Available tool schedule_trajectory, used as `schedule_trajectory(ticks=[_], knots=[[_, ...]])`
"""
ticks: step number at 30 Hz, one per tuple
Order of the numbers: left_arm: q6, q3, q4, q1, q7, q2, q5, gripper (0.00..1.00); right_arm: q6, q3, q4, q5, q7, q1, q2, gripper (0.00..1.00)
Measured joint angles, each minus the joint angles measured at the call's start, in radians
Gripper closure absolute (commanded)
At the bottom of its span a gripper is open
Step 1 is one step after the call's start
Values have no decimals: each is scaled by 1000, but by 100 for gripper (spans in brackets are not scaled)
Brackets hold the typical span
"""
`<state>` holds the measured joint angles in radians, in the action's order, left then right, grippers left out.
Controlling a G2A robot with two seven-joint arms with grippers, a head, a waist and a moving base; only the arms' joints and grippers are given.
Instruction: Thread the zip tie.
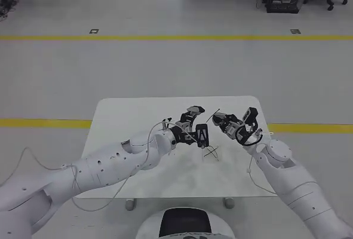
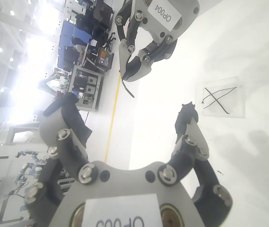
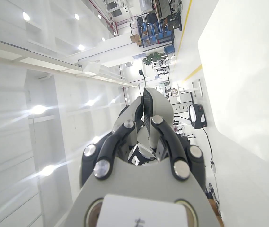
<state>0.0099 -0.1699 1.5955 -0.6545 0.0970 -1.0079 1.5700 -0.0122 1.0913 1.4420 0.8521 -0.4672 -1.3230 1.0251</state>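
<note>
If your left gripper (image 2: pixel 125 109), its 2 fingers spread wide and holding nothing, closes off-line, I judge the zip tie (image 2: pixel 128 89) could flex or twist in the pinch of your right gripper (image 2: pixel 128 75), and the threading would fail. The tie is a thin, black, slightly curved strip held in the air above the counter (image 2: pixel 243 36), with a short length poking past the right gripper's fingertips.

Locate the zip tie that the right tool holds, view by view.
Top view: zip tie over the table's middle, in the right tool.
Left wrist view: zip tie protruding from the shut right tool.
Right wrist view: zip tie clamped in the right tool, tip beyond it.
Shared landmark: the white table.
</note>
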Motion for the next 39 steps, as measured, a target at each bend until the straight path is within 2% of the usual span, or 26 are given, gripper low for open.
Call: schedule_trajectory(ticks=[1, 2, 7, 13, 15, 25, 34, 39], knots=[[-2, 0, -1, 2, -1, 0, 0, 42, 5, 2, 2, -1, -1, 0, 1, 100], [-2, 0, -2, 3, -1, 0, 0, 50, 8, 3, 3, -3, -1, -1, 2, 100], [-6, 0, -3, -3, -9, -1, 0, 53, 26, 5, 15, -18, 0, -5, 8, 100], [-5, 0, -2, -3, -17, 1, 0, 62, 54, 0, 31, -53, 2, -5, 14, 100], [-2, 0, -2, -2, -17, 3, 0, 61, 60, 1, 32, -58, 3, -5, 16, 100], [13, 0, 6, -1, 10, 11, 0, 63, 116, 10, 43, -118, 17, -2, 22, 100], [25, 0, 20, 14, 41, 18, 0, 73, 151, 17, 48, -153, 4, -5, 26, 100], [9, 0, 25, 17, 38, 21, 0, 75, 153, 24, 48, -160, -5, -7, 29, 100]])
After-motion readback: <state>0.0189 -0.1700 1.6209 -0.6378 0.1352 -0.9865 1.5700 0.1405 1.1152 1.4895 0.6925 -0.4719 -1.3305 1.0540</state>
